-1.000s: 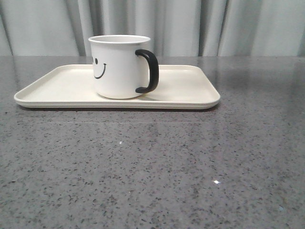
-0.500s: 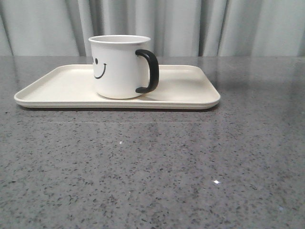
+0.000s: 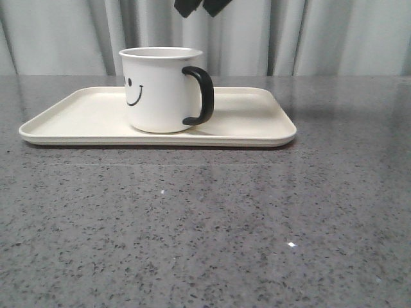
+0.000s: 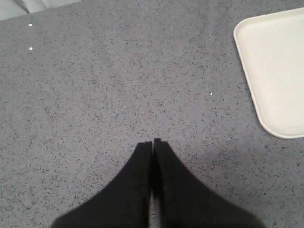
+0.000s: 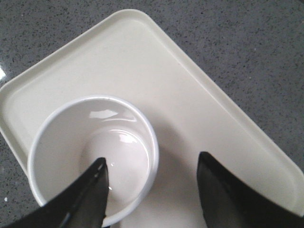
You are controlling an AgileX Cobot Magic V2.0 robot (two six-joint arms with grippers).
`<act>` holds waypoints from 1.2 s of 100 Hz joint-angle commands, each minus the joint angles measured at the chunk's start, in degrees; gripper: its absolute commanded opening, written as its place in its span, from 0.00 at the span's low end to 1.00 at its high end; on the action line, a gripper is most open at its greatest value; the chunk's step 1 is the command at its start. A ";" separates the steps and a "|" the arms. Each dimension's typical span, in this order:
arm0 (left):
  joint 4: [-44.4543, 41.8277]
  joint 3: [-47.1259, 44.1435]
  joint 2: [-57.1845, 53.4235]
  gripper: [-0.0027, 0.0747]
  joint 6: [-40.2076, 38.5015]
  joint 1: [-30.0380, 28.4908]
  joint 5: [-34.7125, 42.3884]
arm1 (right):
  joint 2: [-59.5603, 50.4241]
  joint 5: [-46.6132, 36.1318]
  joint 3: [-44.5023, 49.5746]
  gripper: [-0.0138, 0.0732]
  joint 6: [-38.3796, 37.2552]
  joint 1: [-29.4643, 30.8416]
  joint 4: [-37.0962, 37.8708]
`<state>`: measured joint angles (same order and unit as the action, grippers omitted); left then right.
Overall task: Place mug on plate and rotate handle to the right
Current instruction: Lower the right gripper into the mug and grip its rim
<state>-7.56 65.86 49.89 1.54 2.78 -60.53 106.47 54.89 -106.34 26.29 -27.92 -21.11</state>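
Mug point(image 3: 160, 90) sits on plate point(image 3: 257, 122), handle point(image 3: 200, 95) at 3 o'clock; right claw point(image 3: 200, 6), spread wide, just appeared overhead. Left claw point(image 4: 152, 142) pinched, empty.

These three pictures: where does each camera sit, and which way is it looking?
Front view: low, facing forward across the table at the mug on the plate; the right gripper shows at the top.
Left wrist view: on the left arm, looking down at bare table; left gripper shut.
Right wrist view: looking down into the mug, fingers open.
All three show the plate.
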 commanded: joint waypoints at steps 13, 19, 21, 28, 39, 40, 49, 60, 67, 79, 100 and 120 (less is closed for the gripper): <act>-0.34 1.38 -0.38 0.01 -0.55 -0.15 3.49 | -1.19 -2.21 -1.78 0.65 0.44 -0.04 -2.86; -0.34 1.38 -0.38 0.01 -0.55 -0.15 3.49 | -0.86 -2.26 -1.78 0.65 0.44 -0.04 -3.16; -0.34 1.38 -0.38 0.01 -0.55 -0.15 3.49 | -0.73 -2.26 -1.78 0.65 0.44 -0.04 -3.16; -0.34 1.38 -0.38 0.01 -0.55 -0.15 3.42 | -0.19 -2.33 -1.78 0.65 0.44 -0.04 -3.18; -0.34 1.38 -0.38 0.01 -0.55 -0.15 3.42 | 0.91 -2.22 -1.78 0.65 0.44 -0.04 -3.53; -0.34 1.38 -0.38 0.01 -0.55 -0.15 3.42 | 1.13 -2.22 -1.78 0.65 0.44 -0.04 -3.58; -0.34 1.38 -0.38 0.01 -0.55 -0.15 3.34 | 2.15 -2.16 -1.78 0.65 0.44 -0.04 -4.08; -0.34 1.38 -0.38 0.01 -0.55 -0.15 3.20 | 3.01 -2.22 -1.78 0.65 0.44 -0.22 -4.75; -0.34 1.38 -0.38 0.01 -0.55 -0.15 3.20 | 3.01 -2.88 -1.78 0.65 0.44 -0.47 -4.75; -0.34 1.38 -0.38 0.01 -0.55 -0.15 3.20 | 3.01 -3.33 -1.78 0.65 0.44 -0.61 -4.91; -0.34 1.38 -0.38 0.01 -0.55 -0.15 3.20 | 3.06 -3.28 -1.78 0.65 0.44 -0.61 -4.90; -0.10 1.38 -0.38 0.01 -0.55 -0.15 3.20 | 3.06 -2.70 -1.71 0.65 0.44 -0.61 -4.90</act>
<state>-7.56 65.86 49.89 1.54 2.78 -60.53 112.88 54.06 -106.34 26.37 -28.50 -24.41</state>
